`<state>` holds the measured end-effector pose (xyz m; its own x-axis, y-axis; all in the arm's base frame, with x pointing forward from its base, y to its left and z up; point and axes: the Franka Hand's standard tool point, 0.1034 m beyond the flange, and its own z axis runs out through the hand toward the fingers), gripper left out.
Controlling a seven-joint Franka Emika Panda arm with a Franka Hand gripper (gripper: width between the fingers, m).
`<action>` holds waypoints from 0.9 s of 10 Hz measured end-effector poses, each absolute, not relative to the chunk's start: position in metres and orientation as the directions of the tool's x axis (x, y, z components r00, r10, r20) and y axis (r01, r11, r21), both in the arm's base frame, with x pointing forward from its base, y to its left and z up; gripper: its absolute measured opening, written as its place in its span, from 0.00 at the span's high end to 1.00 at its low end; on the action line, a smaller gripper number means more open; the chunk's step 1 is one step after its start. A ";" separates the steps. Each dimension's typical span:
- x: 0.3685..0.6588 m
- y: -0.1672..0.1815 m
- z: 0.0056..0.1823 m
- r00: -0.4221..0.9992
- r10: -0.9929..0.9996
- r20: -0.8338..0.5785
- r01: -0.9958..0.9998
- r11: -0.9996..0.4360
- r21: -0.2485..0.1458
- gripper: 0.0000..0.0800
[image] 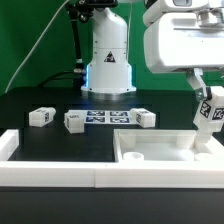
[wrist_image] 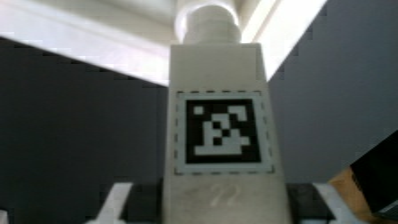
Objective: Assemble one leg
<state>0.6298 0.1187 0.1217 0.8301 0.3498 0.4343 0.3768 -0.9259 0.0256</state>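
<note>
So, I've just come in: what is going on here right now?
The arm's gripper is shut on one leg and holds it upright over the exterior view's right end of the white square panel. Whether the leg's lower end touches the panel cannot be told. Three spare legs lie loose on the black table around the marker board.

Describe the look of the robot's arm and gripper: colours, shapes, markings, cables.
The arm is glossy white and rounded, with a black triangular mark on its base, a blue glow beneath, and black cables above. Its hand housing is a boxy white shell; the gripper beneath it looks light grey.
</note>
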 end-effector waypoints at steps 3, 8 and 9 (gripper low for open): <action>0.634 0.120 0.112 0.815 0.338 0.471 0.367 -0.930 0.032 0.63; 0.626 0.124 0.103 0.783 0.343 0.519 0.371 -0.927 0.053 0.63; 0.626 0.123 0.103 0.783 0.343 0.518 0.371 -0.927 0.053 0.63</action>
<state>0.6256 0.1235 0.1026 0.7834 0.3429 0.5184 0.3707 -0.9272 0.0532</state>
